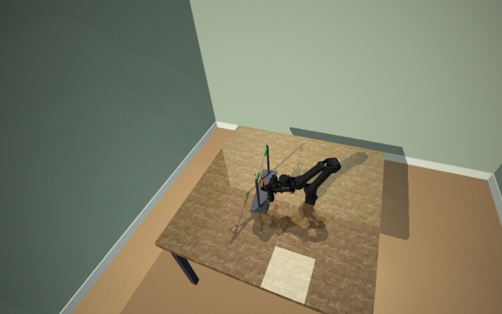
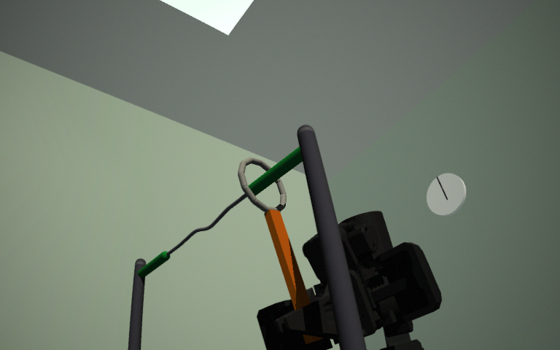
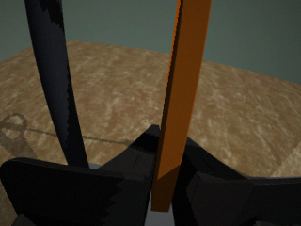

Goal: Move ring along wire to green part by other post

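The pale ring point(image 2: 241, 177) is around the green part point(image 2: 281, 168) point(image 1: 258, 175) by the near post point(image 2: 326, 222) point(image 1: 257, 192), close to its inner end, where the thin grey wire point(image 2: 202, 229) starts. Its lower left side crosses in front of that end; whether they touch I cannot tell. The orange handle point(image 2: 282, 251) point(image 3: 185, 85) point(image 1: 261, 182) slants down from the ring. My gripper point(image 2: 304, 316) point(image 3: 162, 133) is shut on the handle's lower part, below the wire. The other green part point(image 2: 153, 264) point(image 1: 265, 152) is at the far post point(image 2: 136, 305) point(image 1: 268, 159).
The near post stands close beside my gripper and overlaps it in the exterior view; the gap is unclear. A dark post also shows at the left in the wrist view point(image 3: 54, 80). The posts stand on a grey base point(image 1: 259, 207) on the table point(image 1: 207, 222).
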Motion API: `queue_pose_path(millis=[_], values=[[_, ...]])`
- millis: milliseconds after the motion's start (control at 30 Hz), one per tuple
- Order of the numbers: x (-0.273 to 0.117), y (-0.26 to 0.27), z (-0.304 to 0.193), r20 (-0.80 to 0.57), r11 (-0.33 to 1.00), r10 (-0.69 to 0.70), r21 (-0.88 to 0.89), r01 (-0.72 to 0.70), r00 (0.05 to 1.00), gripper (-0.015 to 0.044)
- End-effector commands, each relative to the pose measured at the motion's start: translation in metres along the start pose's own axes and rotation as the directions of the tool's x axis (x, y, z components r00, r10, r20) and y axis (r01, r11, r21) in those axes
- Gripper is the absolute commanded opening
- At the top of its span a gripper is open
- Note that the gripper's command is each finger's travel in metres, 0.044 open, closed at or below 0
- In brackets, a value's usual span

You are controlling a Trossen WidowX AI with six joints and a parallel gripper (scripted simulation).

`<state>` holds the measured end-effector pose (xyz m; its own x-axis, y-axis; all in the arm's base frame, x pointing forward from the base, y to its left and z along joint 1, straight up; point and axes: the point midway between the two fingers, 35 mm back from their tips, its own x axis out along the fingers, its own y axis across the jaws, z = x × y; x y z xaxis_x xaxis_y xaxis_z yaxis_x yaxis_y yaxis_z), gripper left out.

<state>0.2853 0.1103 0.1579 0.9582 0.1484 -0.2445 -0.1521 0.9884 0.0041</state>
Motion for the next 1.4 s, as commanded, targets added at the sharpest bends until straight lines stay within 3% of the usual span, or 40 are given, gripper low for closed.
queue_pose_path(millis=[0,1100,1367], values=[[0.002,0.001,0.001,0.004,1.000,-0.006,0.008,0.006,1.000,-0.0150],[0.006,0.002,-0.016,0.004,1.000,-0.006,0.008,0.006,1.000,-0.0150],[0.006,0.002,-0.016,0.003,1.000,-0.001,0.002,0.001,1.000,0.0060]])
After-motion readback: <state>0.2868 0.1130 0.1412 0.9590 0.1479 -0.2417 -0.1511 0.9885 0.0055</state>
